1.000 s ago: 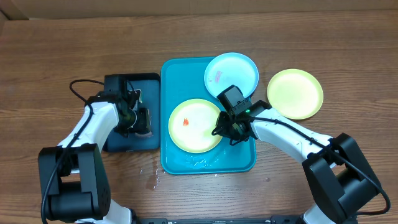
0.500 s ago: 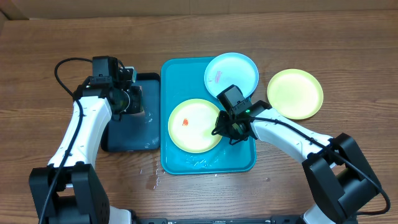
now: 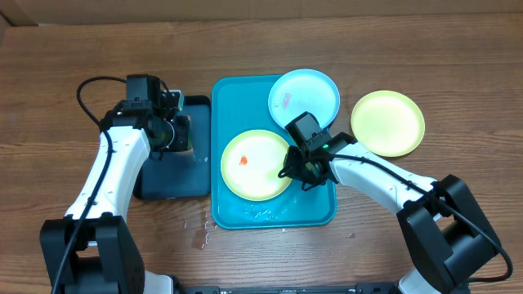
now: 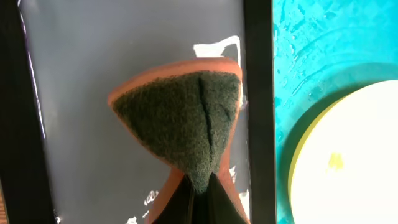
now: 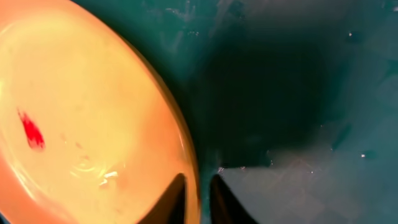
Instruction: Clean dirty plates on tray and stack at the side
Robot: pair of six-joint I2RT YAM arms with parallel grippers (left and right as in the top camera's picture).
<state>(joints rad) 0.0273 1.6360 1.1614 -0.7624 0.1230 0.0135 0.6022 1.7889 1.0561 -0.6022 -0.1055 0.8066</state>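
Observation:
On the turquoise tray [image 3: 317, 208] lies a yellow-green plate [image 3: 255, 163] with an orange smear. My right gripper [image 3: 292, 170] is at its right rim; in the right wrist view the gripper [image 5: 199, 186] is closing on that rim, one finger over the plate [image 5: 81, 106], the other on the tray side. A light blue plate [image 3: 304, 96] with a pink smear rests on the tray's far right corner. Another yellow-green plate [image 3: 387, 122] lies on the table to the right. My left gripper [image 4: 198, 186] is shut on an orange sponge [image 4: 186, 118], green scouring face showing.
A dark navy tray [image 3: 176, 175] sits left of the turquoise one, under the left gripper [image 3: 176, 135] and sponge. Its wet floor [image 4: 93, 74] shows in the left wrist view. Water drops [image 3: 200, 233] lie on the wooden table by the turquoise tray's front left corner.
My left arm has carried the sponge from the dark tray's middle toward its far end. The right arm has stayed at the plate's rim.

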